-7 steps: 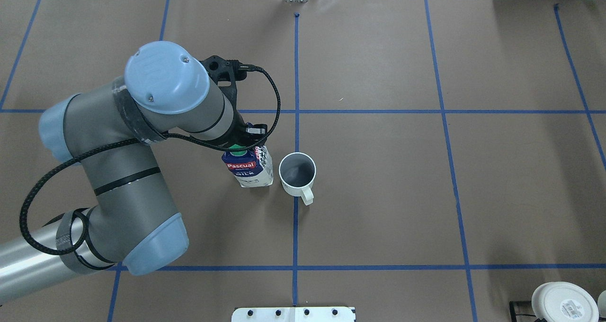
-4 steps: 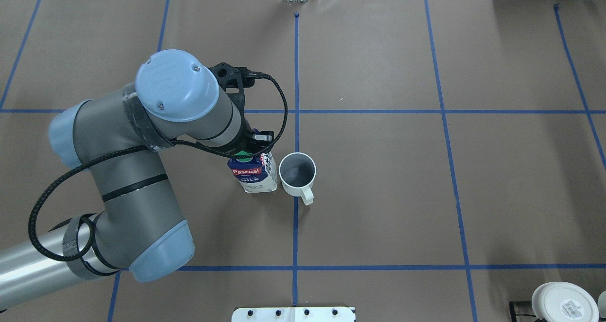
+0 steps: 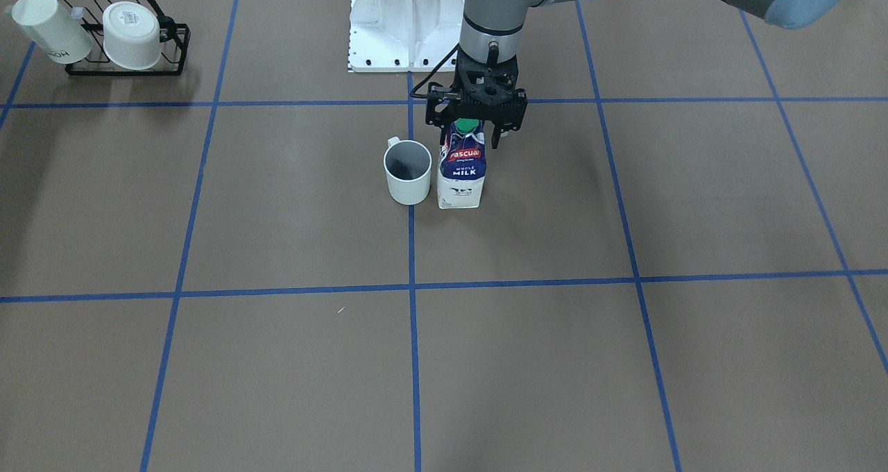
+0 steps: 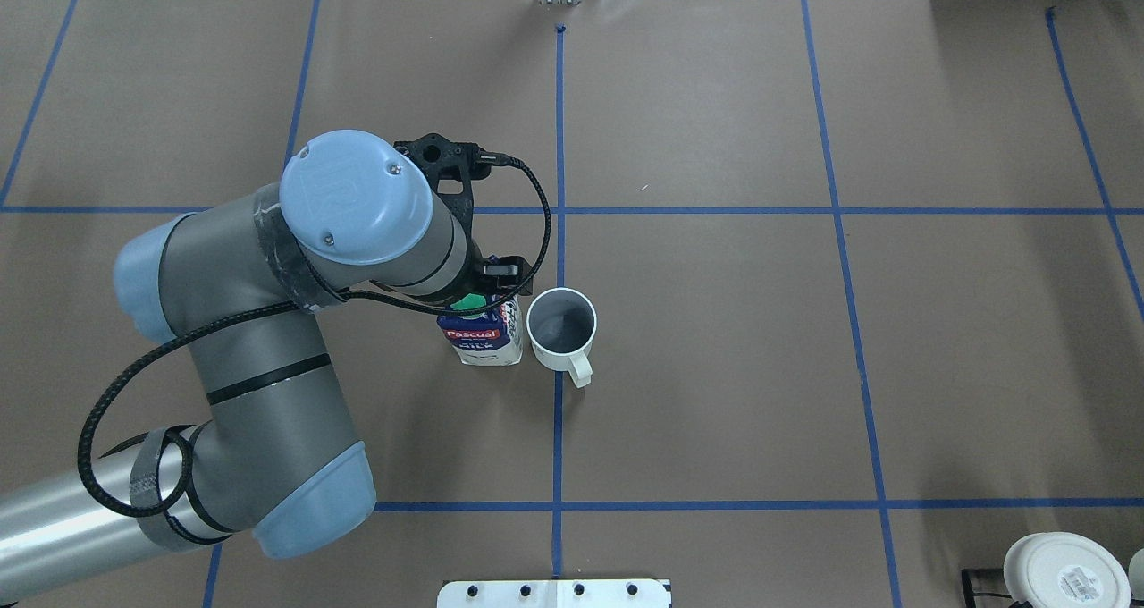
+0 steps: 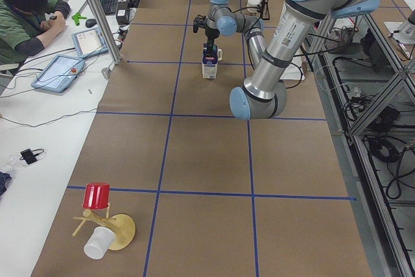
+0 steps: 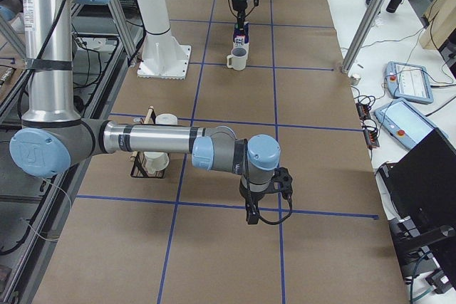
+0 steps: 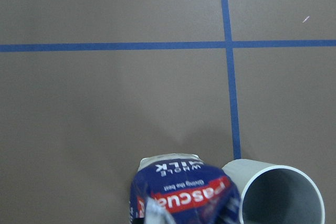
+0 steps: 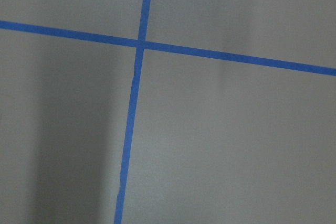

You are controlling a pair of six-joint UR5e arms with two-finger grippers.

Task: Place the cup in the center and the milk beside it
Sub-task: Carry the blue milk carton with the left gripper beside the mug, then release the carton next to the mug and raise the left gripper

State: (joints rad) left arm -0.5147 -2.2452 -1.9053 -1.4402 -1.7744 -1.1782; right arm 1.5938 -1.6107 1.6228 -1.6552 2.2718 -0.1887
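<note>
Left gripper (image 3: 471, 139) spread astride milk (image 3: 461, 175) top in front view; overhead, arm hides fingers; cup (image 3: 408, 180) just beside.

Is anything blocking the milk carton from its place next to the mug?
Nothing visible does. The milk already stands upright close beside the cup, no object between them, and the left gripper straddles its top.

I'm patched into a robotics lab: robot arms (image 6: 44, 69) stand at a brown worktop (image 5: 194, 134) gridded with blue tape (image 3: 411, 284). An operator (image 5: 26, 21) sits alongside with teach pendants (image 5: 57, 72), by an aluminium post (image 5: 97, 14).
</note>
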